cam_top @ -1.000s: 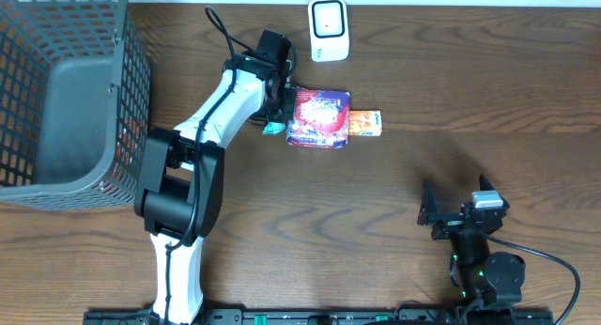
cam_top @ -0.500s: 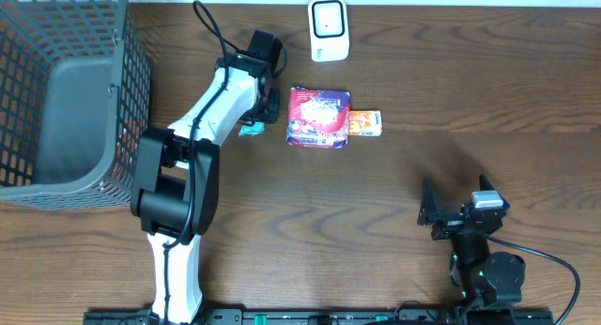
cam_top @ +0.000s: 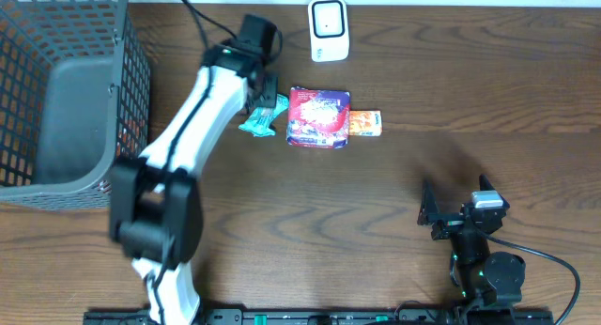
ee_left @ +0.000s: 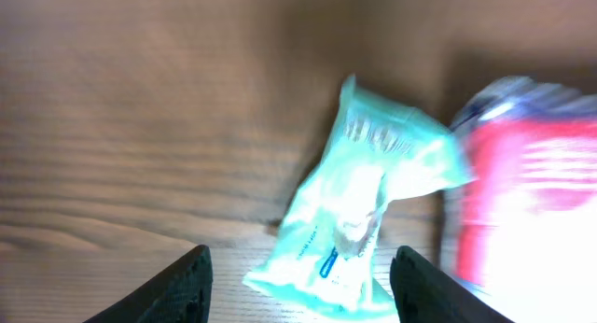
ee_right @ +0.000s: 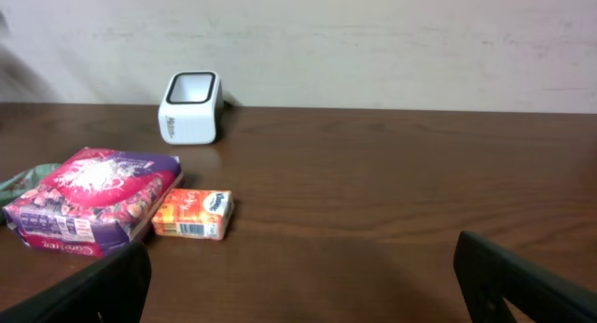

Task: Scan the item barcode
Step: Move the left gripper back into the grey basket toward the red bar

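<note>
A teal packet (cam_top: pixel 259 119) lies flat on the wooden table, just left of a red and purple pouch (cam_top: pixel 318 117). My left gripper (cam_top: pixel 264 90) hovers just behind the packet, open. In the left wrist view the teal packet (ee_left: pixel 362 197) rests on the wood, its near end between my spread fingertips (ee_left: pixel 182 286) without touching them, and the pouch (ee_left: pixel 532 188) is blurred at the right. A small orange box (cam_top: pixel 366 123) lies against the pouch's right side. The white scanner (cam_top: pixel 329 29) stands at the table's back edge. My right gripper (cam_top: pixel 458 212) rests open and empty near the front right.
A grey plastic basket (cam_top: pixel 66 90) fills the left end of the table. From the right wrist view the scanner (ee_right: pixel 191 106), the pouch (ee_right: pixel 93 202) and the orange box (ee_right: pixel 191 214), its barcode side towards the camera, stand ahead on the left.
My left gripper has opened and let go of the teal packet, which now lies on the table. The left arm has drawn back towards the table's rear. The right arm has not moved.
</note>
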Robot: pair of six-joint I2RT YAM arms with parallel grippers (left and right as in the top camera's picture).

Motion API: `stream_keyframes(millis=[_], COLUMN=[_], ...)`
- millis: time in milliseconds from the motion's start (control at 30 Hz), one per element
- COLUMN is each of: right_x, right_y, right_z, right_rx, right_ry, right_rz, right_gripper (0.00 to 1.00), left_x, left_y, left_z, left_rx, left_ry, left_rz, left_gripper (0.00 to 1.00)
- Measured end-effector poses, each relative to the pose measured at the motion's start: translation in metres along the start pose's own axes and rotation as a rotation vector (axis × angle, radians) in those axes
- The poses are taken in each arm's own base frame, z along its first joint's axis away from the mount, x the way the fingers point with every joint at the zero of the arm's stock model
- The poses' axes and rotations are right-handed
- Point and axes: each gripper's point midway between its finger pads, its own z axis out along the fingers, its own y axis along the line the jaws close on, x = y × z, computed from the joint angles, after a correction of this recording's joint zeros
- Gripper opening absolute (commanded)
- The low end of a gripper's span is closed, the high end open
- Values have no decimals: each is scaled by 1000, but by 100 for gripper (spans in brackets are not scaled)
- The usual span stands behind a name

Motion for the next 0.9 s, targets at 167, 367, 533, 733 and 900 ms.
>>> stream_keyframes(millis=[167, 367, 533, 733, 900], right_x=[0, 0, 0, 0, 0], right_y=[0, 0, 0, 0, 0], right_z=[0, 0, 0, 0, 0], right_rx=[0, 0, 0, 0, 0], right_ry=[0, 0, 0, 0, 0], right_rz=[0, 0, 0, 0, 0], right_gripper=[99, 99, 99, 99, 99], left_x=[-42, -71, -74, -65, -55], left_y=[10, 54, 113, 187, 243], left_z=[-90, -172, -197, -208, -217], left_rx=[46, 44, -28, -137, -221], left_ry=[-245, -474, -541, -563, -589], left_rz=[-47, -143, -248, -380, -483], left_gripper=[65, 66, 66, 66, 66])
